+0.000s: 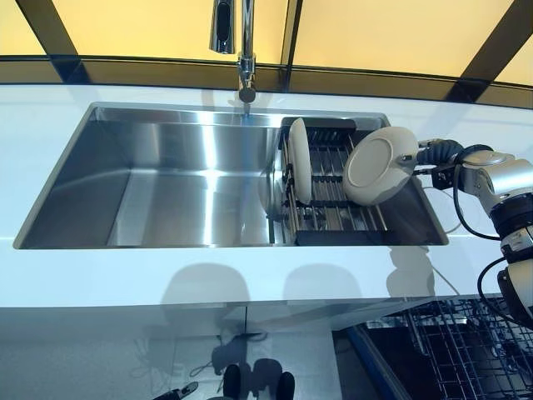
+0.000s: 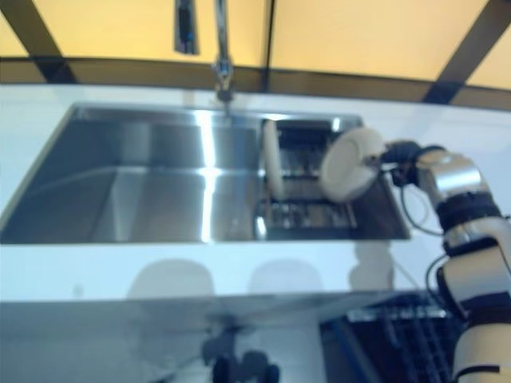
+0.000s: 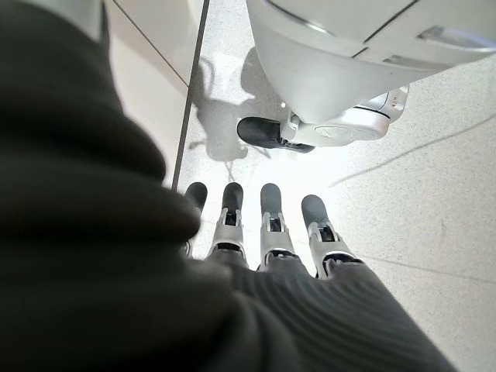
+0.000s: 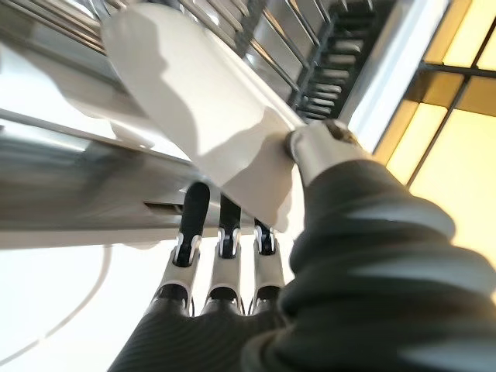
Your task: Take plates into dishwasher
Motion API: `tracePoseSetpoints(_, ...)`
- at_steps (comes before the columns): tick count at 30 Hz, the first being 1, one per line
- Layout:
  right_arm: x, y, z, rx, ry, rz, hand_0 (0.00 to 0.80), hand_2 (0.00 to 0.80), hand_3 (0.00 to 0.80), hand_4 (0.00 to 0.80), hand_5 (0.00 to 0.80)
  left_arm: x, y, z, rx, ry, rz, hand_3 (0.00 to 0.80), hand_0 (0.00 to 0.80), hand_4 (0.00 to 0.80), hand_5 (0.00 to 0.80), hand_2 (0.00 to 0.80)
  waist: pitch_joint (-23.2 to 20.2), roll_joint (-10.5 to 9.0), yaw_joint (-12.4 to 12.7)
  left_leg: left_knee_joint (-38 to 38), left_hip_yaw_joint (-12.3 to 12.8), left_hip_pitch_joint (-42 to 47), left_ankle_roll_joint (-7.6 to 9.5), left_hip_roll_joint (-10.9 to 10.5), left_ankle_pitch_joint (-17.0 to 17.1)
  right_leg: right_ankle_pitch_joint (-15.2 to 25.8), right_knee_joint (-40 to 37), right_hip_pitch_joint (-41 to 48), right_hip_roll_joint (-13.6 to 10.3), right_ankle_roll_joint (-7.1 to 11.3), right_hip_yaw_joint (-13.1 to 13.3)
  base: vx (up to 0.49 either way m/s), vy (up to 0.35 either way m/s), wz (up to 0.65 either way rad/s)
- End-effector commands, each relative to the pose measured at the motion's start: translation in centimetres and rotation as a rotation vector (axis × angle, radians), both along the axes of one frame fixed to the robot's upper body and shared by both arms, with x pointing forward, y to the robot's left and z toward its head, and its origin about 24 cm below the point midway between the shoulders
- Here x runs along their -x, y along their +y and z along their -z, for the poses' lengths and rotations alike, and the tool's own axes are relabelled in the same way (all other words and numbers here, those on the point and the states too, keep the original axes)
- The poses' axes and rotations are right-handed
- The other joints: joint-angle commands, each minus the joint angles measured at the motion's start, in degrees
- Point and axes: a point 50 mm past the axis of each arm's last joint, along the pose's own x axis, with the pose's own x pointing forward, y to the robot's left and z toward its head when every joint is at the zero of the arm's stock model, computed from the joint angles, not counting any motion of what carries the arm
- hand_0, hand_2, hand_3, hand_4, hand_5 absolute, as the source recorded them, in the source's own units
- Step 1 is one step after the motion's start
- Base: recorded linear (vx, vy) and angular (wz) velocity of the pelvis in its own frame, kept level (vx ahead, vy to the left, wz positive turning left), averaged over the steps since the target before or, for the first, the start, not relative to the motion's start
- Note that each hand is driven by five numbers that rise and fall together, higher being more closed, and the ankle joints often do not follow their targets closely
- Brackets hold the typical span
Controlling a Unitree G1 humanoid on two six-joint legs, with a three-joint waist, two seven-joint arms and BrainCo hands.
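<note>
Plate (image 1: 379,165) sits pinched in the right hand (image 4: 322,151), thumb on its upper face and fingers (image 4: 192,213) under the rim, tilted and still in the rack (image 1: 329,196) in the sink (image 1: 166,179). Just beyond the held plate, away from the hand, a second plate (image 1: 300,160) stands on edge in the same rack. The faucet (image 1: 244,50) rises farther off, past the sink's back rim. Below the arm, near the robot, the dishwasher basket (image 1: 454,350) lies open. The left hand (image 3: 267,232) hangs over the floor, fingers straight and relaxed, holding nothing.
</note>
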Motion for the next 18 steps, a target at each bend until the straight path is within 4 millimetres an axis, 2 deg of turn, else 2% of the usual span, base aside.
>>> tracePoseSetpoints(1,0.04,0.05,-5.71,0.123,-0.229,0.069,0.800,0.800,0.800,0.800,0.800,0.12,0.11,0.04,-0.006,0.014,0.016,0.000,0.000,0.000,0.000,0.000,-0.7,-0.05,0.6,-0.3,-1.9,-0.8,-0.95,0.2,-2.6,-0.5,-0.1,-0.6,-1.9,2.95,-1.8,0.000,0.000,0.00)
tracePoseSetpoints(9,-0.05,0.33,-5.40,0.053,-0.220,0.030,0.800,0.800,0.800,0.800,0.800,0.06,-0.04,0.05,0.004,0.013,0.024,0.000,0.000,0.000,0.000,0.000,-0.8,-0.05,0.9,-0.3,-2.0,-0.7,-0.82,0.2,-2.8,-0.6,-0.1,-0.4,-2.0,2.83,-1.9,0.002,0.001,0.02)
tracePoseSetpoints(18,0.03,0.24,-5.95,0.010,-0.311,0.049,0.800,0.800,0.800,0.800,0.800,0.31,-0.23,0.15,0.014,0.016,0.029,0.000,0.000,0.000,0.000,0.000,-1.0,0.05,1.0,-0.3,-2.2,-0.2,-0.82,0.1,-3.0,-0.8,-0.1,0.1,-2.0,2.83,-2.3,0.000,0.000,0.00)
